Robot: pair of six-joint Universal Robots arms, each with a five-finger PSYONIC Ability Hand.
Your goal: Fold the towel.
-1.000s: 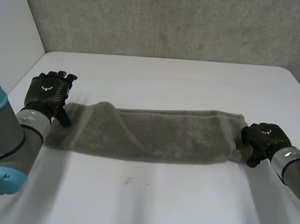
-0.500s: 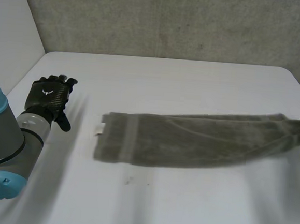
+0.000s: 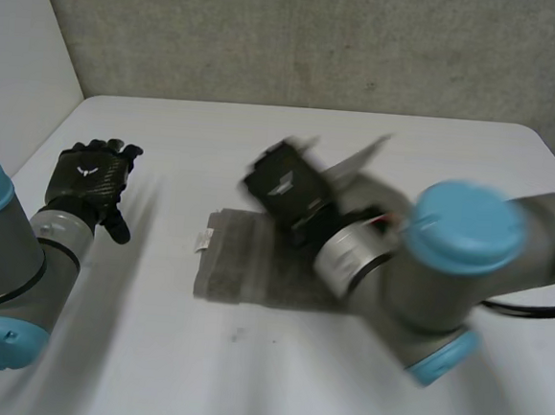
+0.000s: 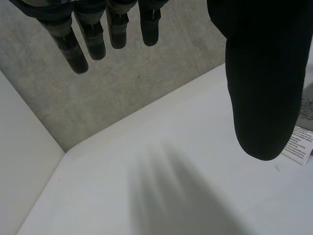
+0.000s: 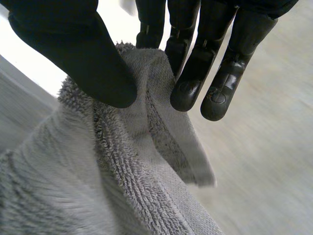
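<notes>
The right hand (image 3: 284,184) has swung in from the right edge, carrying the towel's (image 3: 253,268) end pinched between thumb and fingers over its left half, so the fold looks nearly closed. The left hand (image 3: 89,178) stays clear at the left, fingers straight and empty. The thick grey towel lies doubled mid-worktop (image 3: 149,370), white label (image 3: 204,240) at its left end.

The right robot hand (image 3: 281,187) and its arm (image 3: 435,278) are blurred; the arm hides much of the towel (image 3: 244,267).
</notes>
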